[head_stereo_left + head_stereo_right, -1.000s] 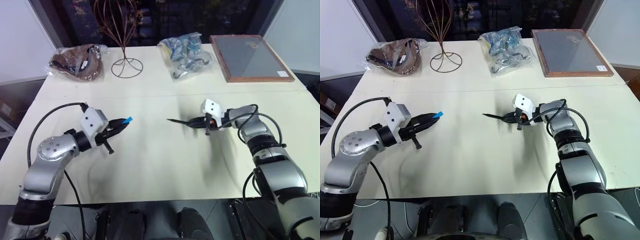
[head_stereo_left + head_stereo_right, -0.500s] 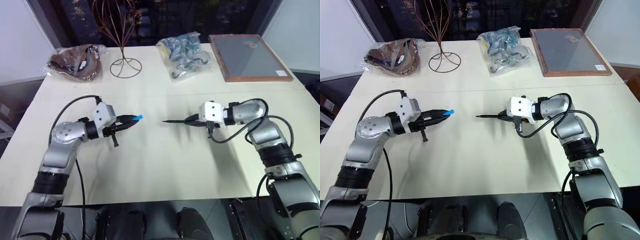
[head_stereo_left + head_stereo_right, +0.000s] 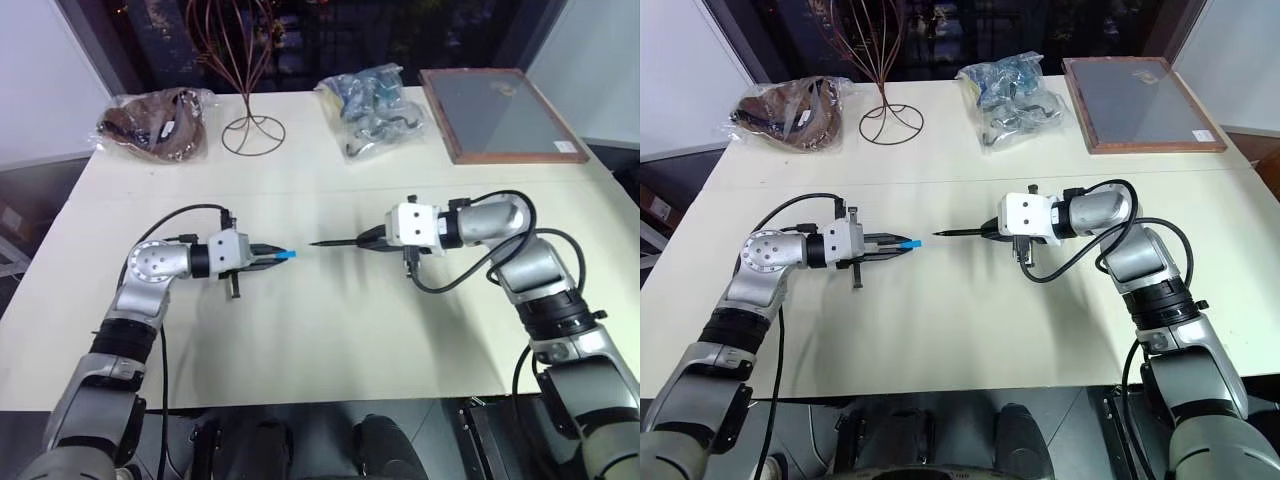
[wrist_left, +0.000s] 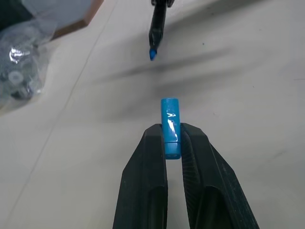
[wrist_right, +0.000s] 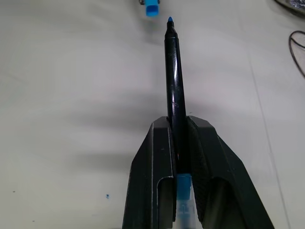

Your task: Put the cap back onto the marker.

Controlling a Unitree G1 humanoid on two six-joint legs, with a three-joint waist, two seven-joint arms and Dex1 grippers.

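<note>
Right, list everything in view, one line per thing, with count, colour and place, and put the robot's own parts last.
table: one, cream, under everything.
cap: one, bright blue, held above the table's middle, facing the marker tip with a small gap.
marker: one, black with a blue tip, held level above the table's middle, tip towards the cap.
wire stand: one, brown, far side of the table, left of centre.
brown bag: one, brown items in clear plastic, far left corner.
bluish bag: one, blue and grey items in clear plastic, far side, right of centre.
framed panel: one, grey with a wooden frame, far right corner.
left claw: one, black, shut on the cap.
right claw: one, black, shut on the marker.
</note>
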